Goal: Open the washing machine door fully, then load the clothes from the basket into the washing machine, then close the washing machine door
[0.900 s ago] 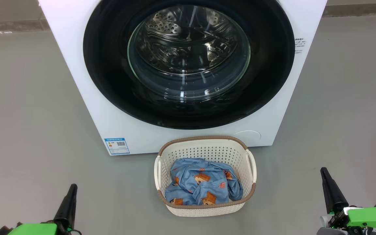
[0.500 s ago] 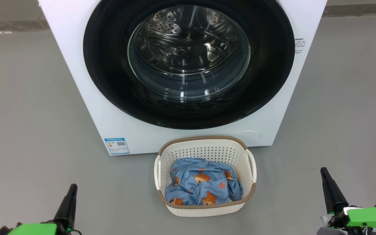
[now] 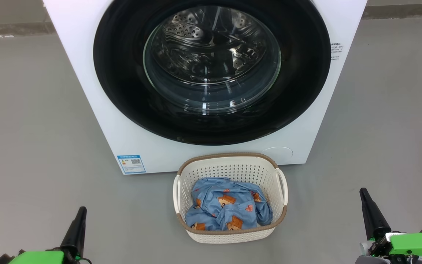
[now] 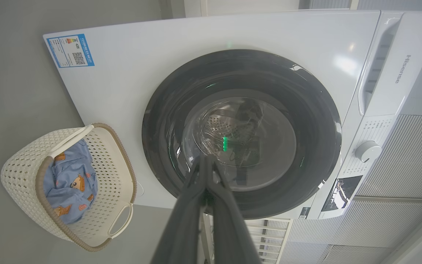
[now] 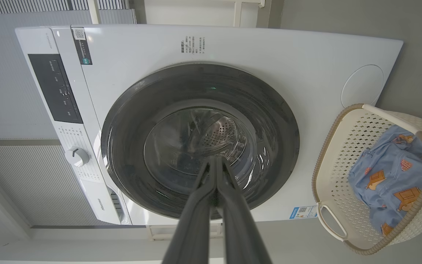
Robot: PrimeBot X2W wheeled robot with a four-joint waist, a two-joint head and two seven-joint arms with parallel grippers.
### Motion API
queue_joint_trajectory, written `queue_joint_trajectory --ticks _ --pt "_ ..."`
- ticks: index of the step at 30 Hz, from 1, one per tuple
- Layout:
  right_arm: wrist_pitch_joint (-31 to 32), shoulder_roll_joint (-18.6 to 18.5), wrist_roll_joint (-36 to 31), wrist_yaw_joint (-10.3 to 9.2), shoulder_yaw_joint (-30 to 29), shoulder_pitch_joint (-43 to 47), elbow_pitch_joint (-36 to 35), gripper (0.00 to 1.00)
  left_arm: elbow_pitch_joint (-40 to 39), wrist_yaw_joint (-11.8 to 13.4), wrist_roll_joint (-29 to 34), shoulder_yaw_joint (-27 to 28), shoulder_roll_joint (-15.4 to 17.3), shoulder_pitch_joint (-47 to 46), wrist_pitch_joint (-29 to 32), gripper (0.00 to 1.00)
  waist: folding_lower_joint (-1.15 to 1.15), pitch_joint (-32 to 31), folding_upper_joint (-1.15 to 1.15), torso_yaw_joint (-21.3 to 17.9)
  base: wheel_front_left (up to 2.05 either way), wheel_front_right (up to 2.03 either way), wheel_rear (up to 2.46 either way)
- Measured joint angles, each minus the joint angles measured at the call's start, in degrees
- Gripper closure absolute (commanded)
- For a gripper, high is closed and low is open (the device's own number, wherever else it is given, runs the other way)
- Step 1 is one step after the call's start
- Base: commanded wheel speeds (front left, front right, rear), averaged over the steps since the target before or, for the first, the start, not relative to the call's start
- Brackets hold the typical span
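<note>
No movement since earlier frames. Washing machine door (image 3: 212,69) shut flush; clothes (image 3: 227,209) all in basket (image 3: 229,157), just before the washing machine (image 3: 97,110). Left gripper (image 3: 81,214) and right gripper (image 3: 365,196) pressed together, empty. All steps remain.

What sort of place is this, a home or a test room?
Likely a laundry spot, perhaps a test room; I cannot tell which. A white washing machine stands on a bare grey floor, with a basket of clothes in front of it.
</note>
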Motion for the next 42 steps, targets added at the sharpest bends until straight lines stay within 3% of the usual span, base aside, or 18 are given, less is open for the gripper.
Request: queue_joint_trajectory --ticks 34,35,42 --pt "0.00 0.01 0.00 0.00 0.00 0.00 0.00 1.00 0.00 0.00 0.08 0.02 -0.01 -0.01 0.18 1.00 0.00 0.00 0.00 0.00 0.00 0.00 0.00" --pt "-0.02 0.03 0.00 0.00 0.00 0.05 0.13 0.00 0.13 0.01 0.04 0.00 -0.04 0.06 0.16 0.00 0.00 0.00 0.00 0.00 0.00 0.00 0.00" --pt "-0.11 0.94 0.00 0.00 0.04 2.82 4.05 0.00 3.74 0.02 -0.05 -0.55 -1.74 3.01 0.15 0.00 0.00 0.04 0.00 -0.01 0.00 0.00 0.00"
